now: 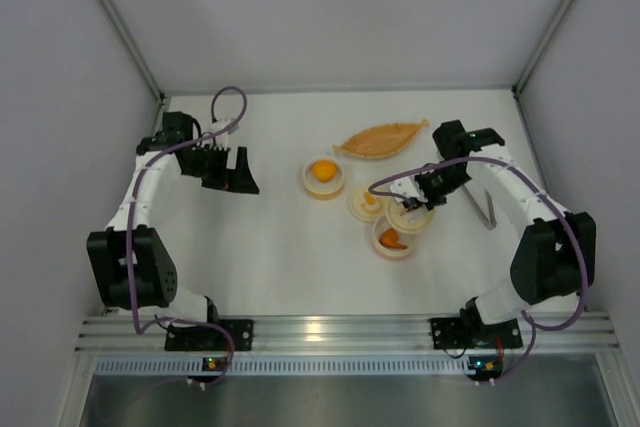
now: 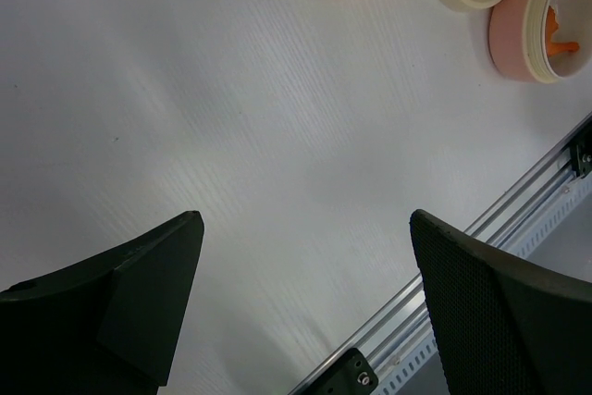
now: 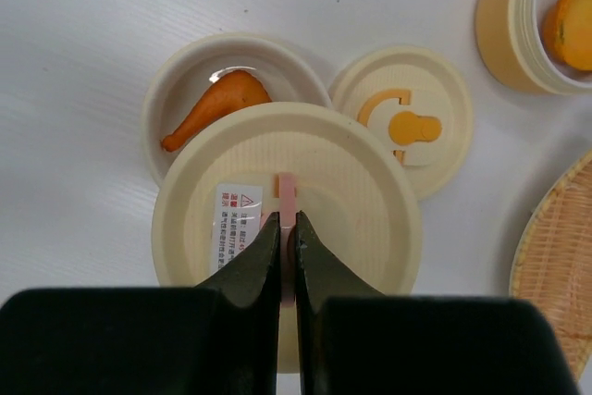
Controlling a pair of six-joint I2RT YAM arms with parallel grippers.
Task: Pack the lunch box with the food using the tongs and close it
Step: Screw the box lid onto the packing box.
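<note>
White table, right gripper pinching the lid by its pink tab, sticker print too tiny to read, left gripper spread wide, tongs only visible from above

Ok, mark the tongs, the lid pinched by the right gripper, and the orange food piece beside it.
tongs [image 1: 484, 209]: top view, mid-length of the silver arms.
lid [image 3: 361, 201]: right wrist view, bare cream top, right side.
orange food piece [image 3: 233, 96]: right wrist view, its thick end.
</note>
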